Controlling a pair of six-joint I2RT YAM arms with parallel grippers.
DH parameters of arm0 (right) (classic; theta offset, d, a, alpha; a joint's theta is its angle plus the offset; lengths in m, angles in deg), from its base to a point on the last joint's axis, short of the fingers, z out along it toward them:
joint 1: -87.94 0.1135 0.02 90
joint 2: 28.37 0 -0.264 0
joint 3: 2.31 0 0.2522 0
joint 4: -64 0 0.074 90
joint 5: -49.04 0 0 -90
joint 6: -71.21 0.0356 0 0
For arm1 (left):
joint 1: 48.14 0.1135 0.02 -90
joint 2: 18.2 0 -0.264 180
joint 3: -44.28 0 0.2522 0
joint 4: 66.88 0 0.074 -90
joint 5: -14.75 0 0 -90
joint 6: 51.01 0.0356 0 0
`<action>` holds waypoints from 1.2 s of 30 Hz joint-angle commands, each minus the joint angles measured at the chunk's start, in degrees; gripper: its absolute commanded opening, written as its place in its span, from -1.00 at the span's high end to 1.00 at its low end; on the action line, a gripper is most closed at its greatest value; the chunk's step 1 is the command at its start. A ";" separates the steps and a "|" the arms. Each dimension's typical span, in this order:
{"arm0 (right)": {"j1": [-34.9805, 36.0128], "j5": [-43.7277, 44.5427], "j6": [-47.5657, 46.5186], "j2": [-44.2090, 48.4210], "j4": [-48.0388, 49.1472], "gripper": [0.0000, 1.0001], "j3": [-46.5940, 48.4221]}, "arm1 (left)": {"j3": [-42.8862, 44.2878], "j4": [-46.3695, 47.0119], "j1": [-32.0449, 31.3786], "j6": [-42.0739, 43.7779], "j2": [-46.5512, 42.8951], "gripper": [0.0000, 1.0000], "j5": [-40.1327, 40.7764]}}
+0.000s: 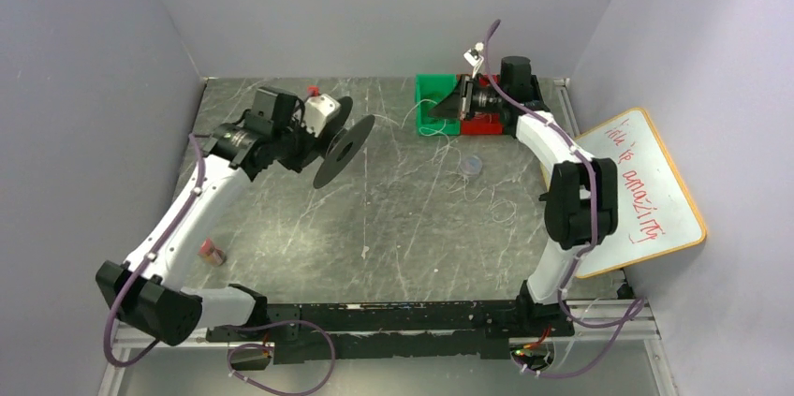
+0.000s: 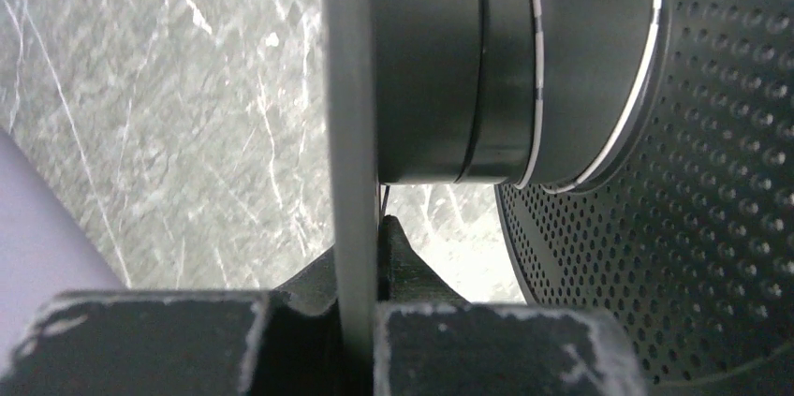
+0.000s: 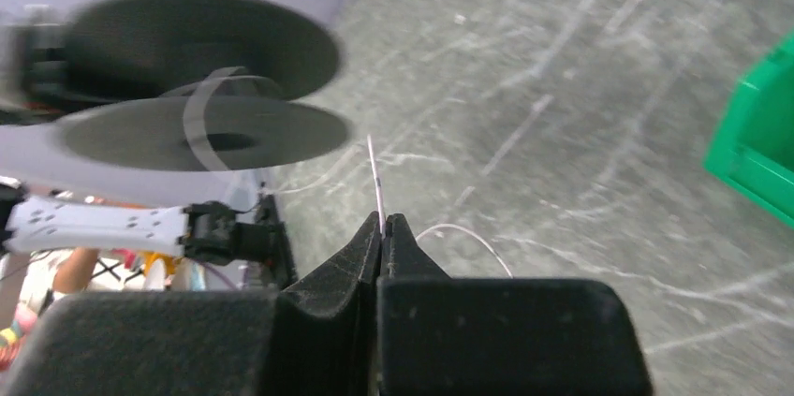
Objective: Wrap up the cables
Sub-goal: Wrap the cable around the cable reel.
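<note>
A black cable spool [image 1: 342,141] with two flat flanges is held up above the table at the left by my left gripper [image 1: 309,134], which is shut on one flange; in the left wrist view the flange's edge [image 2: 354,134] runs between the jaws and the spool's core [image 2: 487,59] fills the top. A thin white cable [image 1: 412,120] runs from the spool towards my right gripper [image 1: 448,106] at the back by the bins. In the right wrist view that gripper [image 3: 382,226] is shut on the cable [image 3: 374,176], with the spool [image 3: 201,87] blurred beyond.
A green bin [image 1: 435,101] and a red bin [image 1: 482,124] stand at the back. A small clear lid [image 1: 471,166] and loose cable loops [image 1: 487,195] lie mid-table. A small red object [image 1: 213,252] lies at the left. A whiteboard [image 1: 641,190] leans at the right.
</note>
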 commanded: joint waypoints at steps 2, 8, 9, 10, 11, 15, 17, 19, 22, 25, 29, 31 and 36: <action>0.41 -8.50 8.67 8.87 7.36 1.00 2.87 | -2.27 7.74 -2.47 0.98 1.98 0.95 12.85; 0.50 -13.20 23.69 13.74 21.58 1.00 2.60 | -3.49 10.34 -3.29 0.56 5.52 0.95 23.04; 0.60 -13.64 26.77 14.24 25.26 1.00 2.18 | -3.50 10.47 -3.32 0.36 6.63 0.95 24.58; 0.68 -14.01 30.10 14.64 28.93 1.00 1.63 | -3.53 10.61 -3.27 0.11 7.38 0.95 25.75; 0.96 -14.20 32.69 15.04 32.33 1.00 1.16 | -3.62 10.79 -3.32 -0.19 8.16 0.95 26.65; 3.48 -14.42 34.57 16.47 35.43 1.00 0.46 | -2.63 9.78 -3.32 -3.54 11.67 0.95 29.11; 5.80 -14.48 32.11 17.20 33.37 1.00 0.09 | -1.57 9.10 -3.21 -4.97 13.61 0.95 29.64; 8.75 -14.94 28.71 17.80 30.73 1.00 -0.09 | -0.44 8.48 -3.06 -6.55 15.26 0.95 29.59; 14.20 -15.98 22.25 18.42 26.48 1.00 -0.67 | 2.14 6.56 -1.38 -9.72 17.35 0.95 26.07; 19.77 -16.86 13.14 18.76 20.45 1.00 -0.89 | 4.57 4.59 0.87 -12.51 19.25 0.95 21.26; 25.47 -17.55 2.96 18.22 12.55 1.00 -0.81 | 6.50 5.02 3.41 -14.38 20.33 0.95 13.06; 28.42 -17.65 -2.29 17.13 6.55 1.00 -0.03 | 7.65 5.58 4.02 -15.05 21.08 0.95 10.42; 34.66 -13.69 -19.27 13.85 -10.75 1.00 3.16 | 13.53 2.59 4.99 -18.33 25.12 0.95 6.66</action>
